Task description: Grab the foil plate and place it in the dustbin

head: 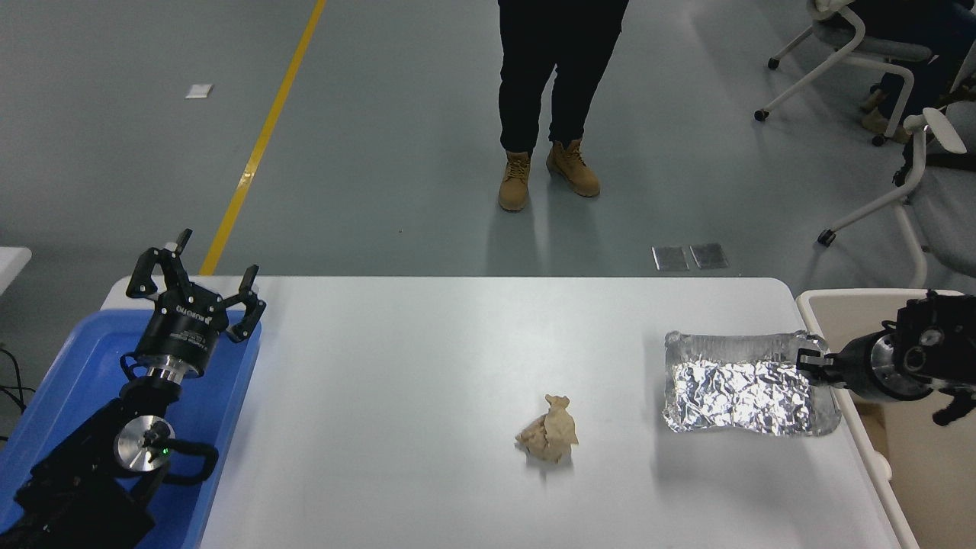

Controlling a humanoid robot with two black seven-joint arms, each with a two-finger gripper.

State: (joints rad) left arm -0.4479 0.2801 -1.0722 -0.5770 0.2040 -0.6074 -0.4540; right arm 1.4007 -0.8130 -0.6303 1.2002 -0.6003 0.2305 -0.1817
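The foil plate (743, 385) is a crinkled silver tray, lifted off the table and tilted, near the table's right edge. My right gripper (810, 361) is shut on its right rim and holds it in the air. The dustbin (846, 303) is a cream bin with a thick pale rim just right of the table; the right arm reaches out over it. My left gripper (197, 284) is open and parked at the lower left over the blue tray.
A crumpled tan paper wad (549, 431) lies on the white table (427, 366) left of the plate. A blue tray (76, 381) sits at the left edge. A person's legs and boots (545, 171) stand beyond the far side. Office chairs (900, 152) stand at the top right.
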